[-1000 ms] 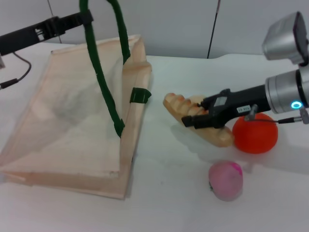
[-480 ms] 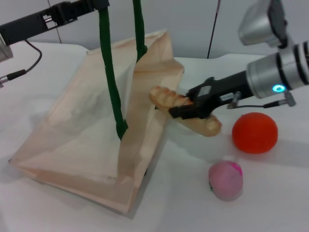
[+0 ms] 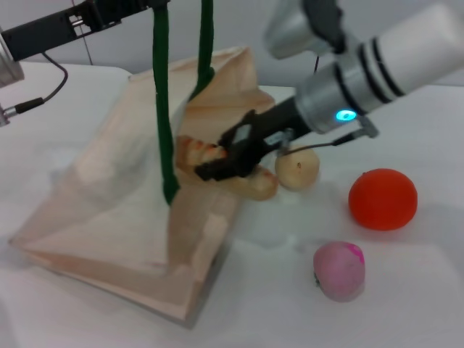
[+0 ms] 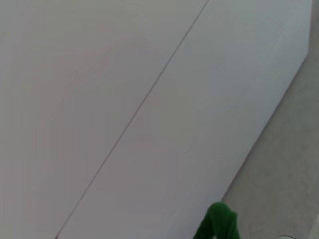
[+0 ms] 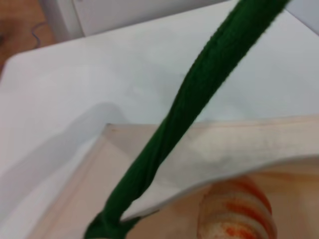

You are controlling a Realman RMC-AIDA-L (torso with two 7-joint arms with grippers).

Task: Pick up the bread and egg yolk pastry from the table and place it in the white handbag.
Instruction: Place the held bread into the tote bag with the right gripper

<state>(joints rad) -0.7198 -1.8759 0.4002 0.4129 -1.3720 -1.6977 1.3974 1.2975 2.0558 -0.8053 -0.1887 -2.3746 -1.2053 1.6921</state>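
Note:
The white handbag (image 3: pixel 109 196) lies tilted on the table, its mouth held up by the green handles (image 3: pixel 161 101). My left gripper (image 3: pixel 119 9) is at the top left, shut on those handles. My right gripper (image 3: pixel 226 161) is shut on the striped bread (image 3: pixel 194 151) and holds it at the bag's mouth, with one end just inside the rim. The right wrist view shows the bread (image 5: pixel 239 214) under the bag's rim (image 5: pixel 234 149) and a handle (image 5: pixel 189 114). The egg yolk pastry (image 3: pixel 297 170) sits on the table just right of the gripper.
An orange ball (image 3: pixel 383 199) and a pink ball (image 3: pixel 338 270) lie on the white table to the right of the bag. A black cable (image 3: pixel 29 105) hangs at the far left. The left wrist view shows a wall and a bit of green handle (image 4: pixel 219 224).
My right gripper has carried the bread left, from above the table to the bag's mouth. The egg yolk pastry has come into view behind it. The bag stays raised.

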